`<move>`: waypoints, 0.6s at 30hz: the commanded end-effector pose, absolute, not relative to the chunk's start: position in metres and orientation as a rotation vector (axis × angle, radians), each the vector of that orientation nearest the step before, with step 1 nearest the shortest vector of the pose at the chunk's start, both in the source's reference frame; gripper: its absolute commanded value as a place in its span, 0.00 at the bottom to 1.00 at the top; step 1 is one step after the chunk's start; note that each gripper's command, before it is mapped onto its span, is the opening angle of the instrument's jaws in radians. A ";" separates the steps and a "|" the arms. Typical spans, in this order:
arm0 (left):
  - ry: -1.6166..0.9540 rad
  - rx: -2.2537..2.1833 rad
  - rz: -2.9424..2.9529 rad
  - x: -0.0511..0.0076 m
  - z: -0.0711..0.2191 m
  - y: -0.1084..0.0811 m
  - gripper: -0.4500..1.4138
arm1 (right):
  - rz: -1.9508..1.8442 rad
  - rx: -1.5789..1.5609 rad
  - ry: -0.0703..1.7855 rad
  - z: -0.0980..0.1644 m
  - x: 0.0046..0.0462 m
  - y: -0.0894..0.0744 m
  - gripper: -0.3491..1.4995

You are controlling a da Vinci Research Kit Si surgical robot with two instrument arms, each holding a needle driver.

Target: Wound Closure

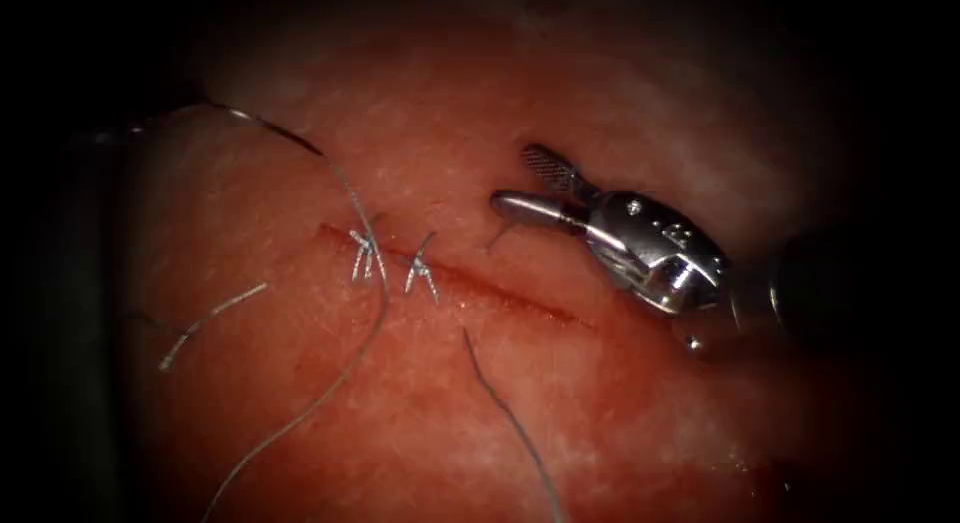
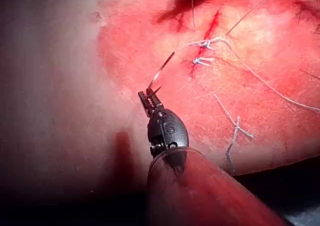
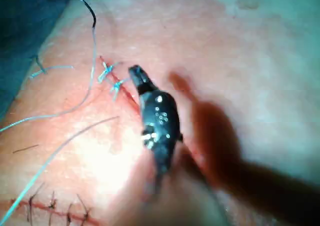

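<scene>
Two knotted stitches (image 1: 392, 260) across cut (image 1: 500, 291)

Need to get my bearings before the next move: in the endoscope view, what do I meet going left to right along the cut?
Short loose grey thread end → first knotted stitch → second knotted stitch → open silver right pincer.

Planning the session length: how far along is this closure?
Done: two knotted stitches across the cut's left end. In hand: right tool, fingers open, holds nothing; a dark sliver, likely a thread tail, at the tissue beside it. Remaining: the cut's right stretch gapes unstitched.
</scene>
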State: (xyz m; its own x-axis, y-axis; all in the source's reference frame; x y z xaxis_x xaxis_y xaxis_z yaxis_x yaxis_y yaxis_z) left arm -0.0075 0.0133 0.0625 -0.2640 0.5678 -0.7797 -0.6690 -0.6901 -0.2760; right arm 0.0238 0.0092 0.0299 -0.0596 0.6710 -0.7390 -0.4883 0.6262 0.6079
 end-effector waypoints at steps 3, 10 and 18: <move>0.127 -1.195 2.017 -0.0091 0.064 0.014 0.00 | 0.949 0.162 1.312 0.030 0.0232 0.008 0.90; 0.114 -1.176 2.063 -0.0108 0.067 0.016 0.00 | 0.980 0.113 1.278 0.029 0.0204 0.006 0.99; 0.044 -1.140 2.092 -0.0107 0.072 0.014 0.04 | 0.964 0.102 1.279 0.026 0.0167 0.005 0.99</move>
